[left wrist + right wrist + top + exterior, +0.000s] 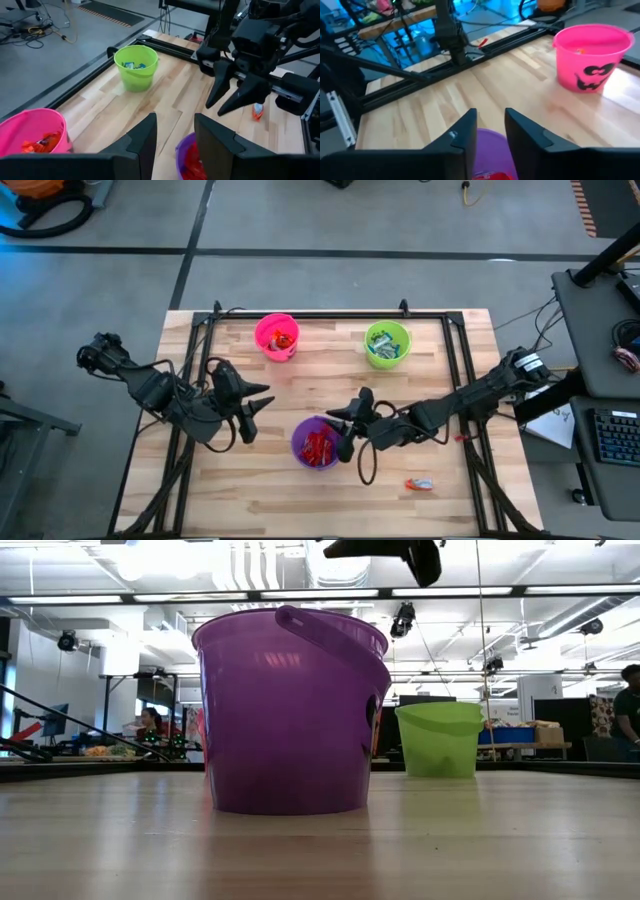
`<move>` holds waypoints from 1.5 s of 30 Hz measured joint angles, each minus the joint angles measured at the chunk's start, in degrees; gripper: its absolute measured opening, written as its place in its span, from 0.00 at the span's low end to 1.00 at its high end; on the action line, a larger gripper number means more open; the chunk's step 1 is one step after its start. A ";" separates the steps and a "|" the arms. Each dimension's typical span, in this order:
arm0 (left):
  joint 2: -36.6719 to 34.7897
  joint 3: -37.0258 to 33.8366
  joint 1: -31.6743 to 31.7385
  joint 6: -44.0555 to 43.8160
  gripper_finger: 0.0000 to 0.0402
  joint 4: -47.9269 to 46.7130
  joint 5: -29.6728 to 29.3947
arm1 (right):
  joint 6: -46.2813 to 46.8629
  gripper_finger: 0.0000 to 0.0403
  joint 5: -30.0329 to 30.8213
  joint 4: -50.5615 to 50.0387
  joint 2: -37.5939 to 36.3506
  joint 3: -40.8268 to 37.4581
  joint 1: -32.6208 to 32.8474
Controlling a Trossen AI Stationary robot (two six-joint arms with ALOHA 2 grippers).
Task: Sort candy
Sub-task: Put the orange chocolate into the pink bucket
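Right gripper (347,434) above purple bucket (316,444), fingers parted, empty. Left gripper (256,408) waits beside it, parted, empty. Last loose candy (419,484) lies near table's front edge: light, crinkly, likely slippery; pinch across wrapper middle.

In the right wrist view, the purple cup (492,150) is partly hidden behind the right gripper's fingers (462,145) and cut off by the edge.

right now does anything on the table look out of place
One wrapped candy lies loose on the bare wood near the table's front right, outside all three cups. The pink cup, green cup and purple cup stand upright with candy inside; nothing looks spilled or damaged.
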 joint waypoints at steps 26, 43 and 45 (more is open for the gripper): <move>0.15 -0.42 0.21 -0.26 0.29 -2.32 1.26 | 37.34 0.38 -29.98 -36.25 -7.18 0.14 -0.75; 0.15 -0.44 0.21 -0.26 0.29 -3.41 1.26 | 15.49 0.38 -43.51 -51.11 -5.25 -6.71 19.78; 0.15 -0.44 0.21 -0.26 0.29 -3.41 1.26 | 16.00 0.38 -43.52 -48.29 -4.89 -8.86 21.27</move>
